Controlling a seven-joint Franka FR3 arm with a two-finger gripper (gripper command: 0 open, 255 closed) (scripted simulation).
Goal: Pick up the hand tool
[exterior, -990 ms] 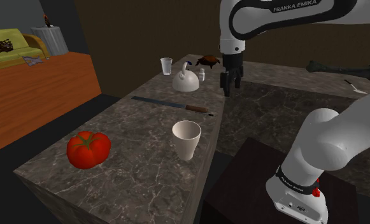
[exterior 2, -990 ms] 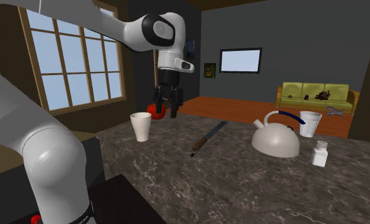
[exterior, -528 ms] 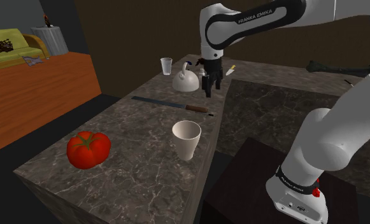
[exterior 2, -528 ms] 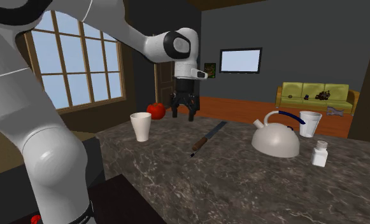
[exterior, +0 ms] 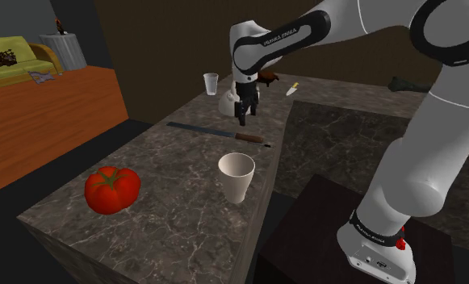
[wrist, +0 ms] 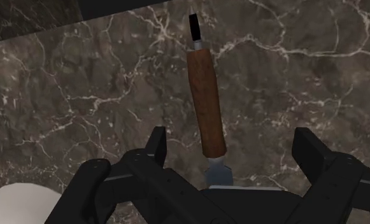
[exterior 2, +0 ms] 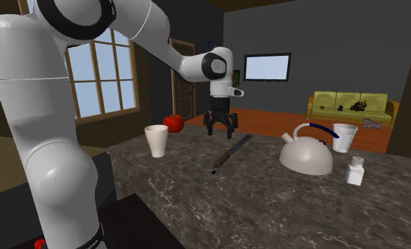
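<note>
Pincer (wrist: 232, 141) moved — now above hand tool (wrist: 204, 102), fingers (wrist: 156, 145) apart

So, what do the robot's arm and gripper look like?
The arm is glossy white with rounded links and dark joints. One link carries light lettering, FRANKA EMIKA. Near its foot sits a black ring with a small red mark. The gripper is all black, with two blocky fingers.

Wooden tool handle (wrist: 206, 105), marble counter (wrist: 81, 95)
</note>
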